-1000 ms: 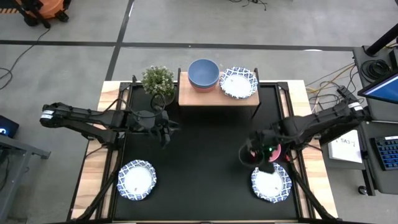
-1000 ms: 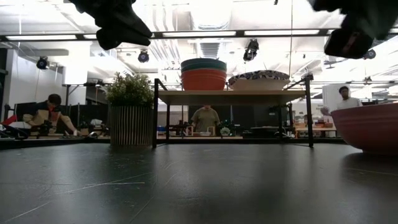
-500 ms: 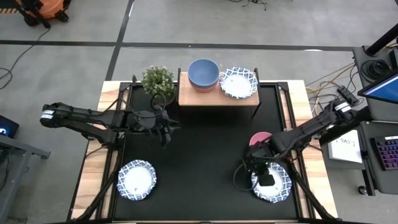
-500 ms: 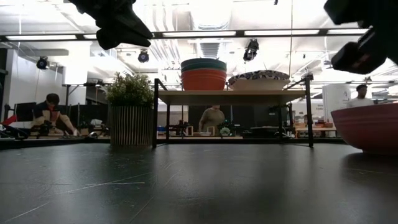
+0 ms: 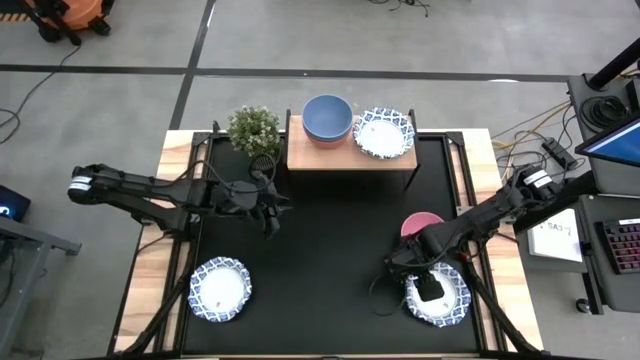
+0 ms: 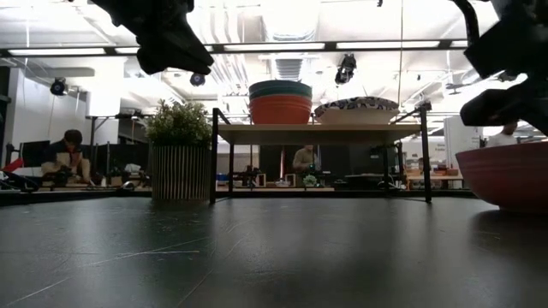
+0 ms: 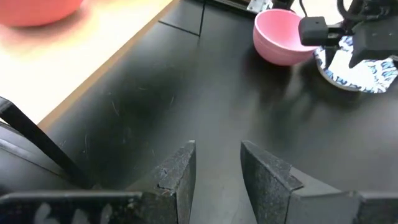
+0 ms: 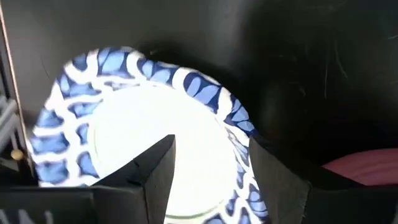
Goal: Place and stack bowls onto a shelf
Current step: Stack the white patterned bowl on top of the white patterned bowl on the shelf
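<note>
Hovering over the blue-patterned bowl (image 5: 437, 293) at the table's front right, the right gripper (image 5: 428, 288) points down into it; in the right wrist view its two dark fingers (image 8: 158, 174) stand apart with a moderate gap, one over the white inside of the bowl and the other over its scalloped rim, holding nothing. A pink bowl (image 5: 421, 224) sits on the black mat (image 5: 330, 240) just behind the patterned one. The left gripper (image 5: 268, 212) hangs above the mat left of centre, near the potted plant (image 5: 254, 130), its fingers (image 7: 177, 180) parted by a narrow gap and empty. On the light-wood shelf (image 5: 310, 155) at the back stand a stack topped by a grey-blue bowl (image 5: 327, 118) and, beside it, a patterned stack (image 5: 383, 132). Another patterned bowl (image 5: 220, 290) rests at the front left.
</note>
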You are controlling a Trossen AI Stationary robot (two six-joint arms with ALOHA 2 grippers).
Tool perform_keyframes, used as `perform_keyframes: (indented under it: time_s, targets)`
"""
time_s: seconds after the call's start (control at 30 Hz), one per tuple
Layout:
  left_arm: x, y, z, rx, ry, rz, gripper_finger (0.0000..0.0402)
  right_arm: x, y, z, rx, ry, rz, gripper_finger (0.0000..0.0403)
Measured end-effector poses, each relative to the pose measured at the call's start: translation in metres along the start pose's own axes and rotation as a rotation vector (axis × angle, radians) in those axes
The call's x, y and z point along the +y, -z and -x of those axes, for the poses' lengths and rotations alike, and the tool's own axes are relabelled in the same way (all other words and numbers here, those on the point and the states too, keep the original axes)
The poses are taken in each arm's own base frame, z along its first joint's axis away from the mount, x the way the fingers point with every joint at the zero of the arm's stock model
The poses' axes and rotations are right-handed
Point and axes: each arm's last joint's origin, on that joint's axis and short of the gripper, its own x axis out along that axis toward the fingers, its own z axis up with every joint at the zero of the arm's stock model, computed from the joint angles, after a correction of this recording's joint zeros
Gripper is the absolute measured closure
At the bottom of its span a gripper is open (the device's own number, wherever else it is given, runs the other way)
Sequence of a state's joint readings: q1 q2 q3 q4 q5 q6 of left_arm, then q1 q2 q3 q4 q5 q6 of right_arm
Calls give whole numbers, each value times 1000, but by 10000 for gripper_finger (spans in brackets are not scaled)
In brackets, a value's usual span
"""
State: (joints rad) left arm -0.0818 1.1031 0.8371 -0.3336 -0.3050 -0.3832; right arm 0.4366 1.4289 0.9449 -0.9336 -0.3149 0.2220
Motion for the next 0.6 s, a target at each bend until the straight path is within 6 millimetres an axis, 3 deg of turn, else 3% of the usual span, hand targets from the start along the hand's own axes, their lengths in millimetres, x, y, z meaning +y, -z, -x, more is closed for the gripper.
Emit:
perform_keyframes:
  time_s: [0.43,0.6]
  targets:
    - [-1,3,-8,24,-10,-9,293,4,-9,11,22,54,90,209]
    - [-2,4,-9,29,-12,-11,293,4,-19,4,48,65,139,209]
